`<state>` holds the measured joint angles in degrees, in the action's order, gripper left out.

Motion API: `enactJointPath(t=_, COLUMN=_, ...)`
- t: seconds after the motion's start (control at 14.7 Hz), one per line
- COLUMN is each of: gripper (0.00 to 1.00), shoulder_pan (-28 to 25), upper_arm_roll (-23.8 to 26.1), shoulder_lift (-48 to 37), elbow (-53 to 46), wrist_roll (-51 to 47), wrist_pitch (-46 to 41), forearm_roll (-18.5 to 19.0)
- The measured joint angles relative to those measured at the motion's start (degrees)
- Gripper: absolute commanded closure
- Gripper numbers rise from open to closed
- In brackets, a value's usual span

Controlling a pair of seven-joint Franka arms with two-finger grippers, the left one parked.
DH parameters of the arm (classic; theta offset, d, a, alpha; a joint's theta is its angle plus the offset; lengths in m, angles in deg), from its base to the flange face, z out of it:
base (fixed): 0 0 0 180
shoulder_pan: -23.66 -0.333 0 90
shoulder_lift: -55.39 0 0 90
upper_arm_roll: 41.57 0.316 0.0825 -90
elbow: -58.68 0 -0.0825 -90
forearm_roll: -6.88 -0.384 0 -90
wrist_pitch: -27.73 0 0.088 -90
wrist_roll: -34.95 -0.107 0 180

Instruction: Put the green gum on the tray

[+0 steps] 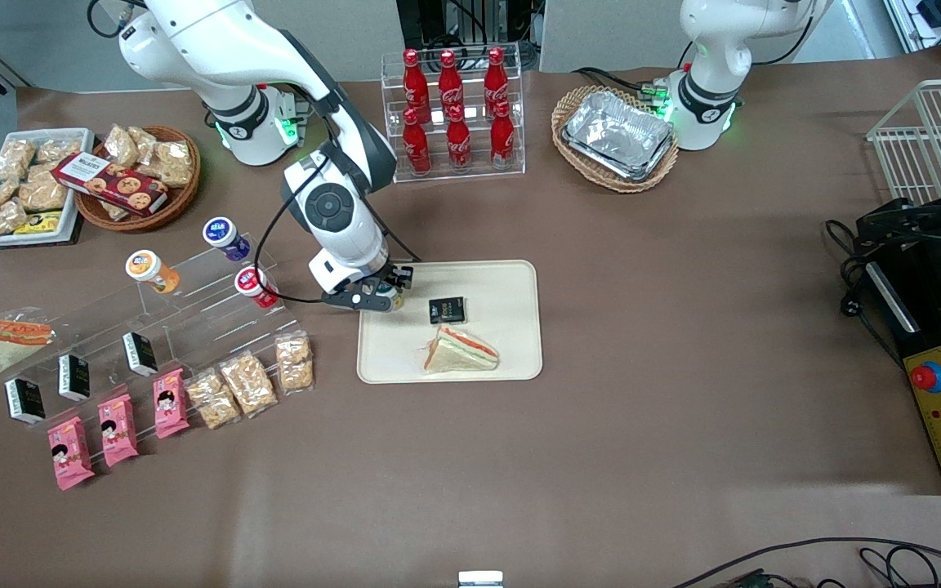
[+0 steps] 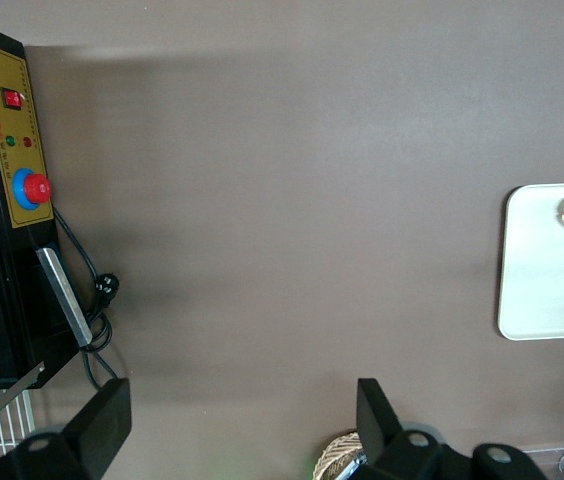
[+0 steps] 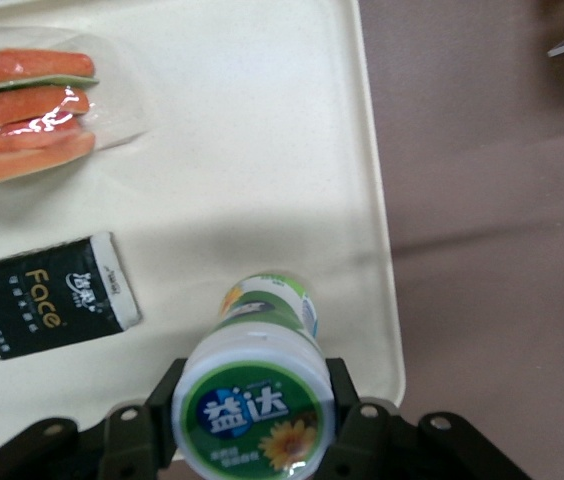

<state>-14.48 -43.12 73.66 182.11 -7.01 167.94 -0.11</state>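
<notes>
Over the cream-beige rimmed tray (image 3: 262,150), your gripper (image 3: 252,415) pinches the green-lidded gum bottle (image 3: 254,405) upright, jaws clamped on its sides; base seems near the surface, ready for release.

Front view: gripper (image 1: 374,296) covers most of the green gum (image 1: 390,299); its lid text is unreadable there. Wrist view: the bottle's base is hidden under its own lid (image 3: 253,408). Sandwich (image 3: 24,115) and tray (image 3: 292,150) are cut by the frame edge.
</notes>
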Motion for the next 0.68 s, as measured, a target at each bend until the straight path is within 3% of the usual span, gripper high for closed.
enactJointPath(t=0.14, gripper=0.12, shoulder_pan=-0.42, upper_arm_roll=0.0, shoulder_lift=0.98, elbow=0.0, wrist_roll=-0.62, wrist_pitch=1.17, forearm_roll=0.0)
enactJointPath(t=0.2, gripper=0.03, shoulder_pan=-0.46, upper_arm_roll=0.0, shoulder_lift=1.29, elbow=0.0, wrist_roll=-0.66, wrist_pitch=1.37, forearm_roll=0.0)
enactJointPath(t=0.68, gripper=0.01, shoulder_pan=-0.28, upper_arm_roll=-0.62, shoulder_lift=0.81, elbow=-1.15, wrist_roll=-0.75, wrist_pitch=1.15, forearm_roll=0.0)
